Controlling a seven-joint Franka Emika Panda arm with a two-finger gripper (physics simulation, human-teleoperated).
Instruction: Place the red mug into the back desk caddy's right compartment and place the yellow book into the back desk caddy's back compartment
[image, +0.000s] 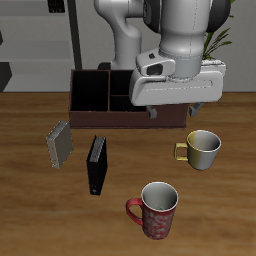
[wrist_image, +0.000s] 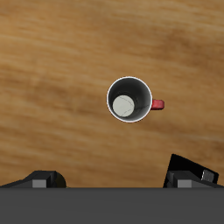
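The red mug (image: 158, 210) stands upright near the table's front edge, speckled, with a pale grey inside. The wrist view looks straight down into the red mug (wrist_image: 129, 100). My gripper (image: 175, 110) hangs high above the table, farther back than the mug, and covers part of the back desk caddy (image: 95, 98). The gripper (wrist_image: 114, 178) is open and holds nothing. The yellow book (image: 60, 145), pale grey-tan, lies in front of the caddy. One large section and a split column of the caddy show. Its other end is hidden.
A taller black book (image: 96, 165) stands between the yellow book and the red mug; its corner (wrist_image: 197, 166) shows in the wrist view. A white mug with a yellow side and handle stands in front of the caddy's hidden end.
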